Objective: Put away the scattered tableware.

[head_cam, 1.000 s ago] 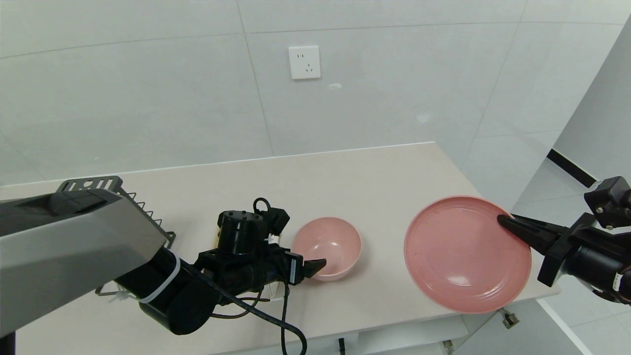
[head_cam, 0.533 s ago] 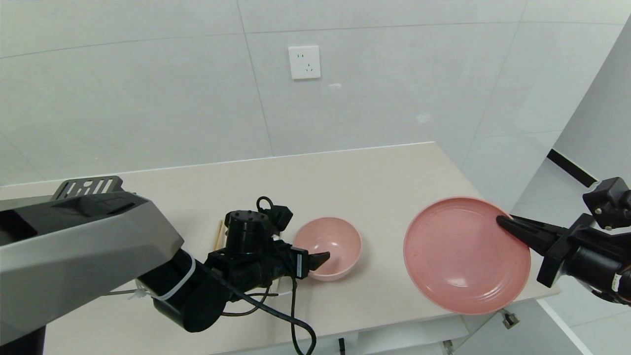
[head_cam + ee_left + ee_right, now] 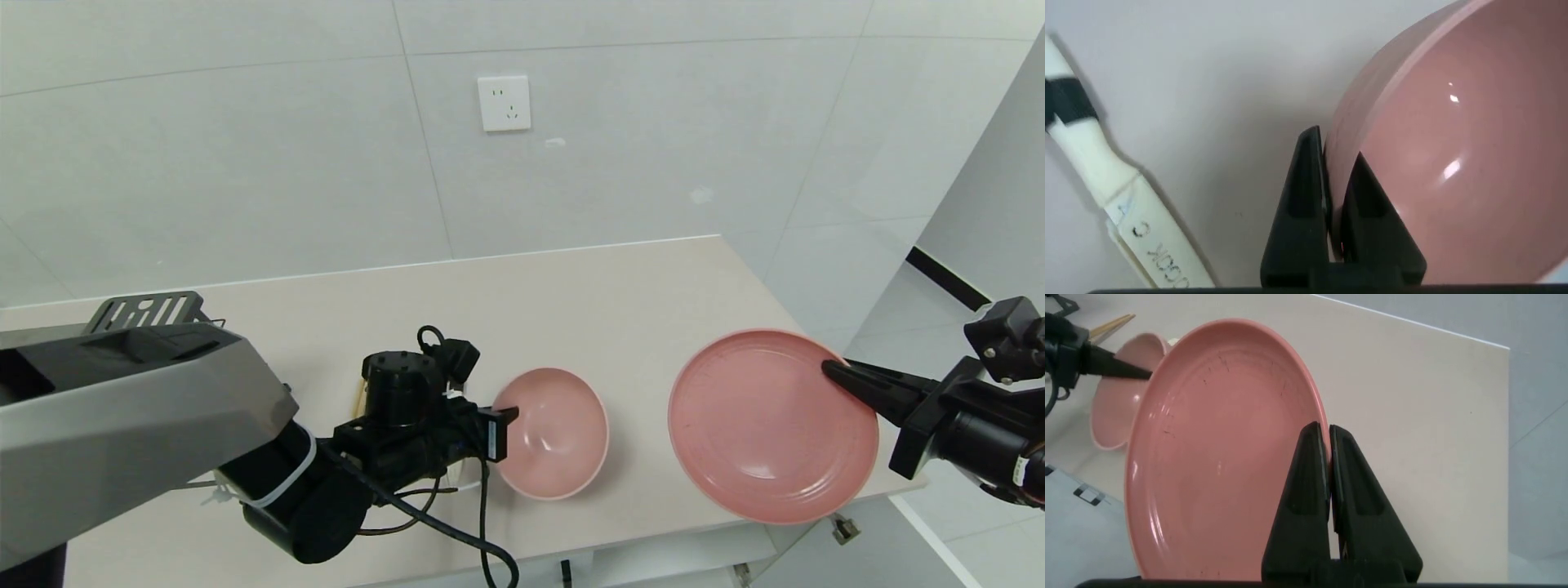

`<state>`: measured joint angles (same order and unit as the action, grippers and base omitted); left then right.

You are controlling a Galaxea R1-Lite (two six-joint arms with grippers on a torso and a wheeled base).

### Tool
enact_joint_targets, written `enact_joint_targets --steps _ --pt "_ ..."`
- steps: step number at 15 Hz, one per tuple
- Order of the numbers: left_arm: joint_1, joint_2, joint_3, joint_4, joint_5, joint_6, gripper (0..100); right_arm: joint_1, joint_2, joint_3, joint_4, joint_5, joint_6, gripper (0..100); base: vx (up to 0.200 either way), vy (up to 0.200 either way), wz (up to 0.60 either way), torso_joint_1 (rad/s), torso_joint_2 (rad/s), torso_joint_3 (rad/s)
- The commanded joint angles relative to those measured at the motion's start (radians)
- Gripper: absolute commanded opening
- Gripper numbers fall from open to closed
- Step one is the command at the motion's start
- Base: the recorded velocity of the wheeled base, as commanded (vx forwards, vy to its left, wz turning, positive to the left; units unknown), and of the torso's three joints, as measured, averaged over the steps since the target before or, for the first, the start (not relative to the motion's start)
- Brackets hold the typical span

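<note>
Pickup stage by the look of it, nothing stowed yet. Left gripper (image 3: 500, 418) clamped on bowl (image 3: 557, 437) rim, one finger inside, one outside. Bowl tipped up, near table (image 3: 571, 294) front edge. Right gripper (image 3: 831, 369) pinched shut on plate (image 3: 763, 429) rim, plate tilted over table's right front corner. Next, probably: carry both toward rack (image 3: 147, 306) at far left. Firm grip needed, thin rims likely slippery.

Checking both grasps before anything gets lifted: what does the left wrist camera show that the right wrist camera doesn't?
Left wrist: a white stick with a black band, lying on the table. Right wrist: the pink plate, its rim clamped in the right gripper, and chopstick tips. Both: the pink bowl with the left gripper on its rim, and the table.
</note>
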<state>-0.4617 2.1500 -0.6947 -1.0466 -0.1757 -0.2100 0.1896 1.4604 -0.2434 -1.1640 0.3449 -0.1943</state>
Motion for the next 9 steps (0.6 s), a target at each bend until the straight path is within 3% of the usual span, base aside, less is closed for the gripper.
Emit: enact_joint_targets --steps 1,3,6,9 --pt "0.0 -0.044 0.052 -0.089 0.001 0.026 0 -0.001 -0.002 0.001 -0.002 0.0 -0.001 0 0.0 0.0 0.0 0.0 0.0 0.0" --pt "0.0 -0.096 0.095 -0.153 0.001 0.064 0 0.001 -0.002 0.001 -0.002 0.0 -0.001 0 0.0 0.0 0.0 0.0 0.0 0.0" --pt "0.0 -0.197 0.159 -0.162 -0.001 0.075 0 -0.001 -0.008 0.021 -0.006 0.0 0.001 0 0.0 0.0 0.0 0.0 0.0 0.0" --pt "0.0 -0.326 0.224 -0.162 -0.004 0.119 0 -0.001 -0.029 0.046 -0.011 0.0 0.001 0 0.0 0.0 0.0 0.0 0.0 0.0"
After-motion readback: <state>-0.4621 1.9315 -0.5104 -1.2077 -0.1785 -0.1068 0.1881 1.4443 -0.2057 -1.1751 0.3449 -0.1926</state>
